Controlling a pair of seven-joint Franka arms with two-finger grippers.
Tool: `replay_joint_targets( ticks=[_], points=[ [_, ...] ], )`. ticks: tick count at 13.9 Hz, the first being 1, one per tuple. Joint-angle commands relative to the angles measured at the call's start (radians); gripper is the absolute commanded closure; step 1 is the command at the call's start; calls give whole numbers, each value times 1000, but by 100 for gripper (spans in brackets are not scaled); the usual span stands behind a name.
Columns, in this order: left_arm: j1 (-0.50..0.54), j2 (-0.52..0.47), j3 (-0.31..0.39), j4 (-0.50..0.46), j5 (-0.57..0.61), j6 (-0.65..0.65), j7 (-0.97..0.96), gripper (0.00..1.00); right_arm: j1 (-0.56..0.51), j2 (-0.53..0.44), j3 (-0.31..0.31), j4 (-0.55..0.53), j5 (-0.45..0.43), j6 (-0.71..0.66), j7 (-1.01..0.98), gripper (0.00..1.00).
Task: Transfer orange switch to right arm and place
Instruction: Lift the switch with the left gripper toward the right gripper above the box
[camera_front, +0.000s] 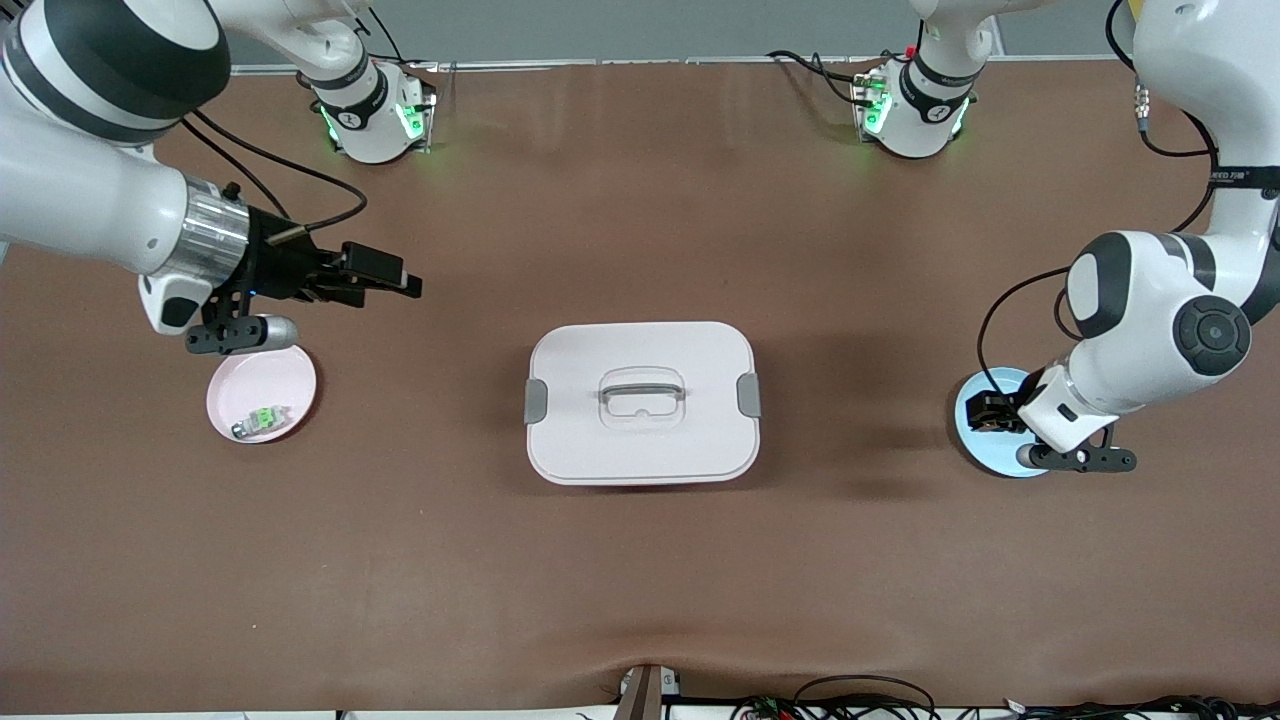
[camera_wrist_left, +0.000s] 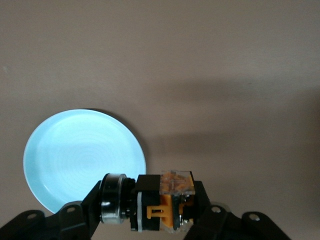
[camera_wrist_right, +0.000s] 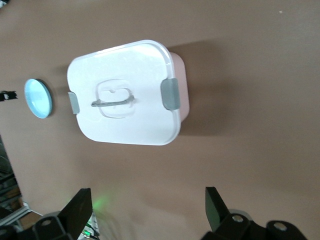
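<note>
Front view: left end effector (camera_front: 990, 412) at right edge of frame, over blue plate (camera_front: 975, 440), clamped on orange switch (camera_front: 992, 410). Right end effector (camera_front: 400, 280) at upper left, fingers spread, holding nothing. Left wrist view: orange switch (camera_wrist_left: 167, 202) between fingers at bottom centre. Right wrist view: white lidded box (camera_wrist_right: 127, 92) at upper centre.

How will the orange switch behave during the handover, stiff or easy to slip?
The switch looks blocky and rigid, so probably stiff. It is fairly large between the left gripper, but likely light. Its round metal end may roll if dropped.
</note>
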Motion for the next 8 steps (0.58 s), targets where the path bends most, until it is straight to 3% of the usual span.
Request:
replay_joint_targets(
  ticks=[1,5,8],
  points=[
    [6,-29,-50,10,-22,-49,-77,100,38,-80,-7,-145,85,122,5,0],
    [4,-33,-156,67,-25,-115,-294,100,98,-126,-7,-251,197,273,16,0],
    [-2,-29,-222,101,-64,-128,-429,100,161,-143,-7,-294,213,380,65,0]
  ],
)
